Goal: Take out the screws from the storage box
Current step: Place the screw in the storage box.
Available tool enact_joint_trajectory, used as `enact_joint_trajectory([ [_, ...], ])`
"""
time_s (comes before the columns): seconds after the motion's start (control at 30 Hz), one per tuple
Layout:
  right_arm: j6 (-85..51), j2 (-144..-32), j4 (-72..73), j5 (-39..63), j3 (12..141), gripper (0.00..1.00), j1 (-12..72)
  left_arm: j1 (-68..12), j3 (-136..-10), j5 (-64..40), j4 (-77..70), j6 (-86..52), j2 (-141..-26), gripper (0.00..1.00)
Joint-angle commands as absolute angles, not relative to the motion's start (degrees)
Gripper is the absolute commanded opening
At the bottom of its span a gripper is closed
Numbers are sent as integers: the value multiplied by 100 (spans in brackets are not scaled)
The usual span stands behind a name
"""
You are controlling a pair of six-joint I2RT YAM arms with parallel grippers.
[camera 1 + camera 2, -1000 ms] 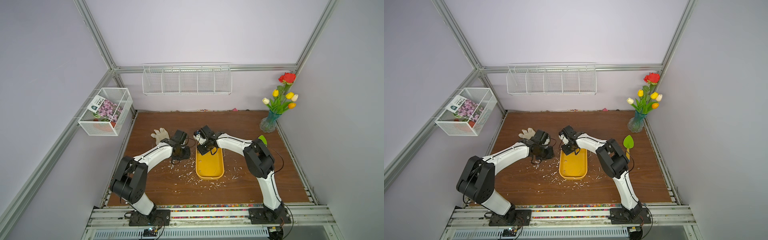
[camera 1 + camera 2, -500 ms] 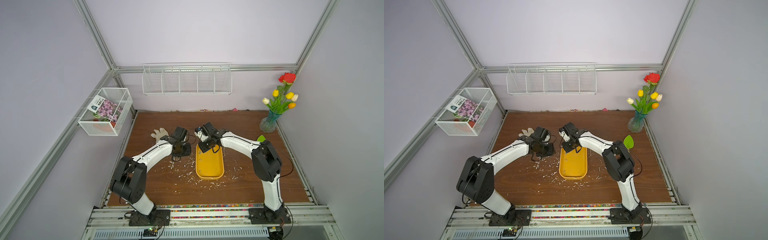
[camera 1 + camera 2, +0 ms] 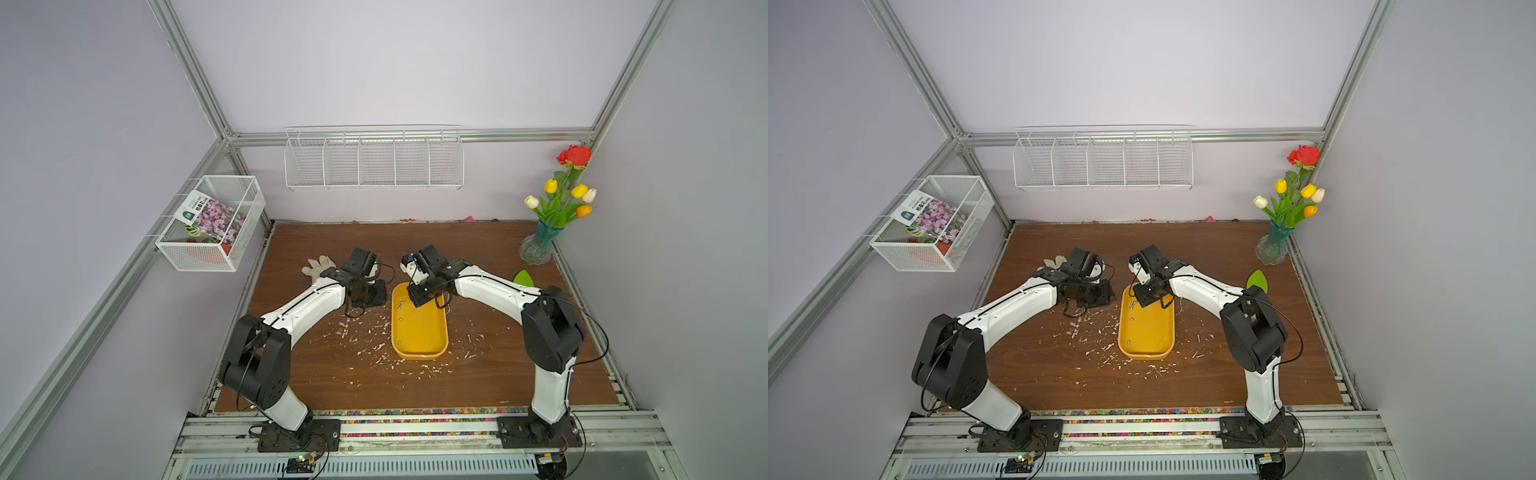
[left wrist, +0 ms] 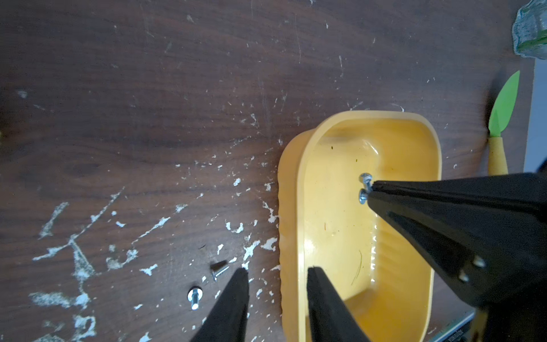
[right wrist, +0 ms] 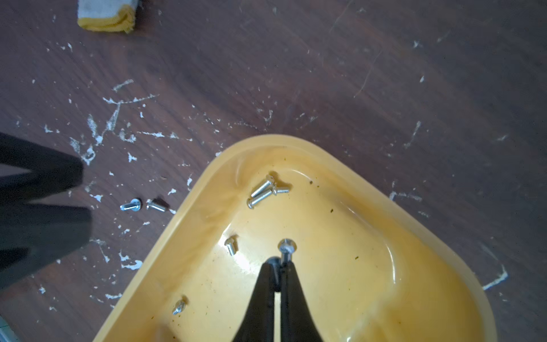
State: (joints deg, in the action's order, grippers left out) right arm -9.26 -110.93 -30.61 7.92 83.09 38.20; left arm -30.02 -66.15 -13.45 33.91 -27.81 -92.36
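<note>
We are seeing the right end effector [image 5: 279, 266] reaching down into the far end of the storage box [image 5: 355, 281]. Its jaws are pinching almost shut on what looks like two screws [image 5: 286, 246] at the very tips, and we cannot tell whether they are clear of the floor. The left end effector [image 4: 278, 269] is hovering part open and empty, just beside the box's left wall. The box is sitting mid-bench [image 3: 478, 249]. More screws are lying loose inside, three bunched [image 5: 266, 191] near a corner, and two [image 5: 130, 205] are already out on the bench just outside that wall. We are judging this as the lift-out. The tip grip on two shanks looks thin, so a slow, straight-up rise before any sideways travel is looking safest, with the pinch kept firm. The low rim needs clearing fully, or a dangling screw is likely to catch it. Room on the left side is looking tight, with the other arm close by and the glove [image 3: 318, 266] beyond it. The bench to the right is holding a green-bladed trowel and white flecks [image 3: 374, 345], with the vase [image 3: 536, 249] well apart.
</note>
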Motion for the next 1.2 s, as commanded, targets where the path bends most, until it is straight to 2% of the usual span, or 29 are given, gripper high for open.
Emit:
enact_joint_trajectory([
  [0.0,-1142,-10809,-2904,983,8016,0,3811,-3058,-6592,-1501,3202,-2770,-9136,38],
  [0.3,-1351,-10219,-2881,1213,7510,0,3616,-3279,-6893,-1782,3093,-2576,-9407,38],
  [0.73,-1531,-10380,-2953,1803,7374,0,3388,-3568,-6747,-2278,2583,-2293,-9729,37],
  [1.1,-944,-11212,-3934,635,8050,0,3902,-3560,-6515,-1846,2750,-2352,-9558,37],
  [1.17,-907,-11332,-4059,510,8133,4,3972,-3560,-6478,-1783,2775,-2339,-9529,37],
])
